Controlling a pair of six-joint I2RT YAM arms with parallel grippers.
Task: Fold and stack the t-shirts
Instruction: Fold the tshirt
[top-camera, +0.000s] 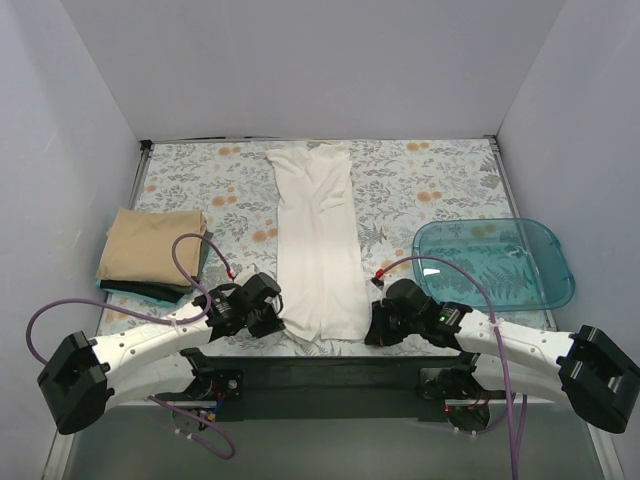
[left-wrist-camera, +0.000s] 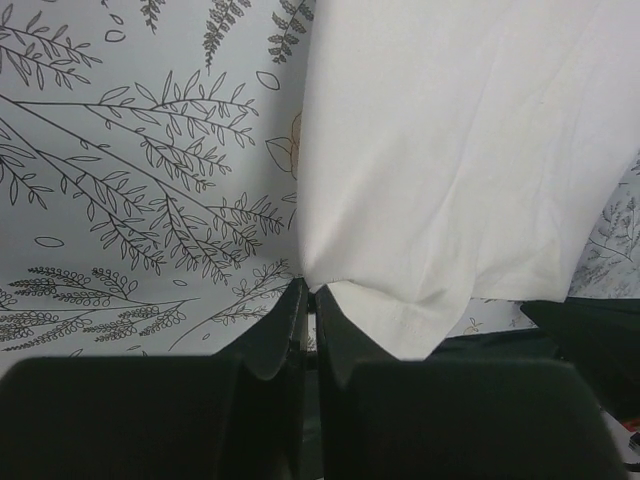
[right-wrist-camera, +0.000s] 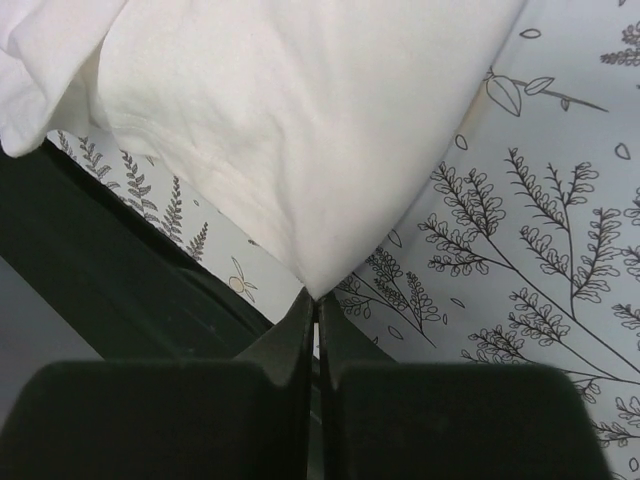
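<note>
- Nearest us in each wrist view are black fingers pressed together. The left gripper (left-wrist-camera: 307, 296) has its jaws closed, with almost no gap, on the near left corner of the white t-shirt (left-wrist-camera: 450, 150).
- We see the same at the right gripper (right-wrist-camera: 315, 298): its jaws are closed to a slit, and the near right corner of the white cloth runs down into their tips.
- From above, the white t-shirt (top-camera: 318, 240) lies as one long narrow strip down the middle of the floral table (top-camera: 430, 190), collar end far and hem end near. The sleeves appear to be turned in.
- We judge the lengthwise fold done. The crosswise folds, bringing the hem toward the collar, are not yet made.
- At the left, the tan t-shirt (top-camera: 152, 245) sits as a neat folded square on a dark green cloth (top-camera: 150, 291), well apart from the white one. That shirt looks finished.
- Stacking is also left: the white shirt has to end on the tan one.
- On the right, the blue tub (top-camera: 495, 262) stands near the right arm and holds nothing we can see.
</note>
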